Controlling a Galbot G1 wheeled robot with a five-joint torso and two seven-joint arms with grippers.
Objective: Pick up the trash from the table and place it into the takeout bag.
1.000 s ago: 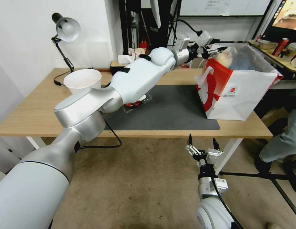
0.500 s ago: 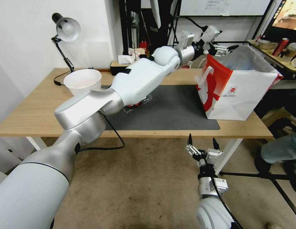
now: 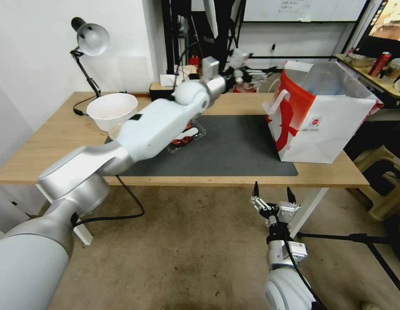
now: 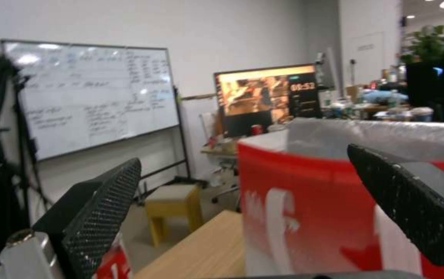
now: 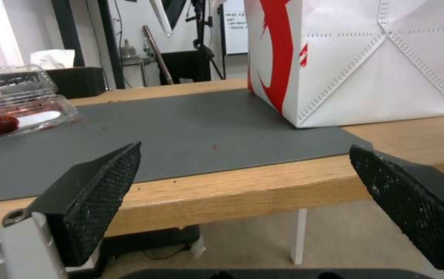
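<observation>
Left tool (image 3: 251,73) hangs high over the far edge of the counter (image 3: 45,155), fingers (image 4: 98,209) spread wide with nothing between them. Just beside it, on the side away from the lamp, stands the takeout bag (image 3: 333,129), upright on the counter's end: white paper, red side panel, white handle, clear liner puffed out of its mouth. In the left wrist view, the bag's red panel (image 4: 305,217) sits right past the open fingertips, with a whiteboard (image 4: 88,97), a lit monitor (image 4: 266,99) and a yellow stool (image 4: 173,209) in the room behind.

Back toward the left arm's elbow, a clear clamshell container (image 3: 187,135) with red scraps lies on the dark grey mat (image 3: 234,150), partly hidden by the arm. Farther along sits a white bowl (image 3: 112,111) at the mat's corner, and beyond it a grey desk lamp (image 3: 90,41) leans over the light wood. A black tissue box (image 3: 159,88) rests at the counter's back edge.

Right tool (image 3: 272,202) waits low, in front of the counter's near edge, jaws wide apart and empty. From its wrist, the mat (image 5: 181,131) stretches ahead, the clamshell (image 5: 20,104) off to one side, the bag's white base (image 5: 387,77) to the other. Bare brown floor (image 3: 187,258) below.
</observation>
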